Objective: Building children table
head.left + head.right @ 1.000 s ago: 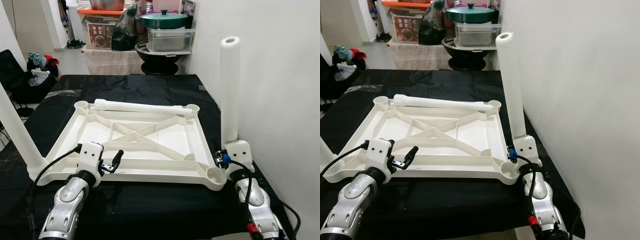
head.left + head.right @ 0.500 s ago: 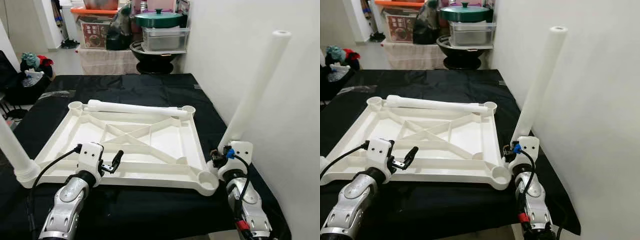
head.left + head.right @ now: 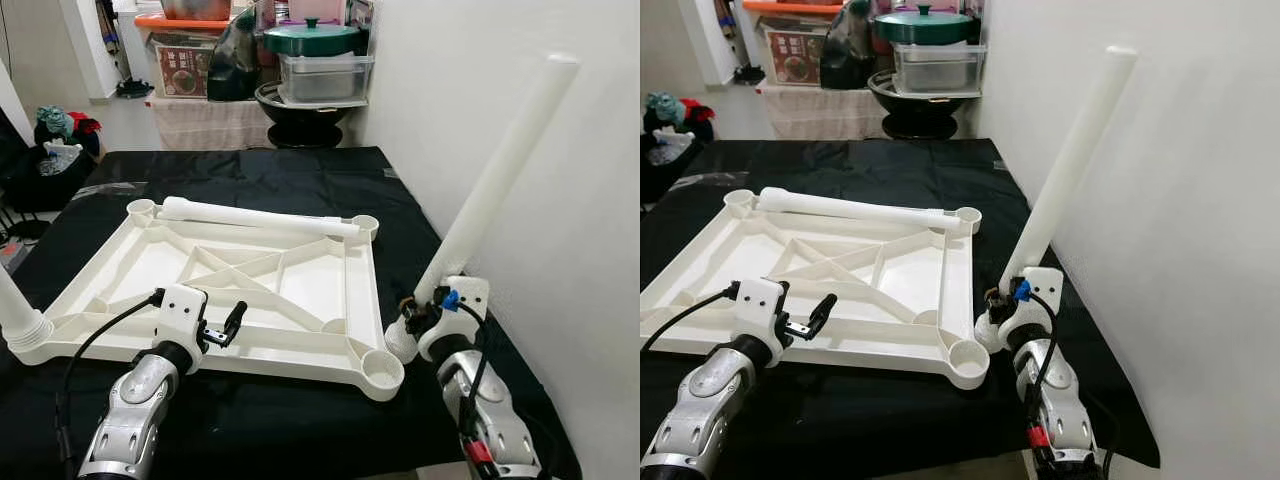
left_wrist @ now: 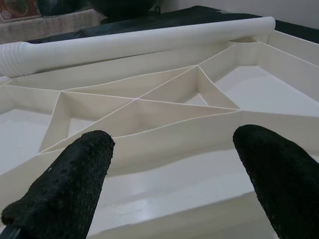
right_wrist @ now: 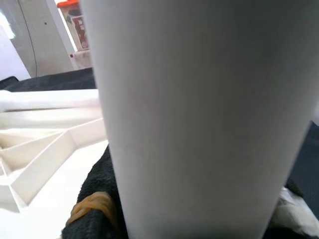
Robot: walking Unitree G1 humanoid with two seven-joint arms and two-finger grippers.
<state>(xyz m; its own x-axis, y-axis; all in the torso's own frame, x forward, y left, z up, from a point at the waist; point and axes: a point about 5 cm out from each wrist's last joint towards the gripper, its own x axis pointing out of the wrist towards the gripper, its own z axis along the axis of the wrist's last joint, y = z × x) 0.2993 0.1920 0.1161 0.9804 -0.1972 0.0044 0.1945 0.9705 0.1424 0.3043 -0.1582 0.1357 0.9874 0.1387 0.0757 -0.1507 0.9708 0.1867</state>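
**Table leg held at a slant beside the upturned tabletop**

Where the black cloth (image 3: 280, 420) covers the work surface nearest the robot, both silver arms reach forward. The left gripper (image 3: 228, 324) hovers over the near rim of the white tabletop (image 3: 150, 262), its two black fingers (image 4: 65, 191) spread apart with nothing between them. The right gripper (image 3: 418, 316) is clamped on the lower part of a white table leg (image 3: 492, 185), which leans up and to the right toward the wall (image 3: 520, 120); the leg's bottom end sits just beside the tabletop's near right corner socket (image 3: 382, 366), outside it. The tabletop lies upside down on the cloth, its ribs and diagonal braces facing up. At its near left corner another leg (image 3: 14, 310) stands in place. A loose leg (image 3: 255, 215) lies along the far rim, between the two far sockets. Beyond the cloth, a green lidded pot (image 3: 312, 38) rests on a clear plastic box (image 3: 324, 78).
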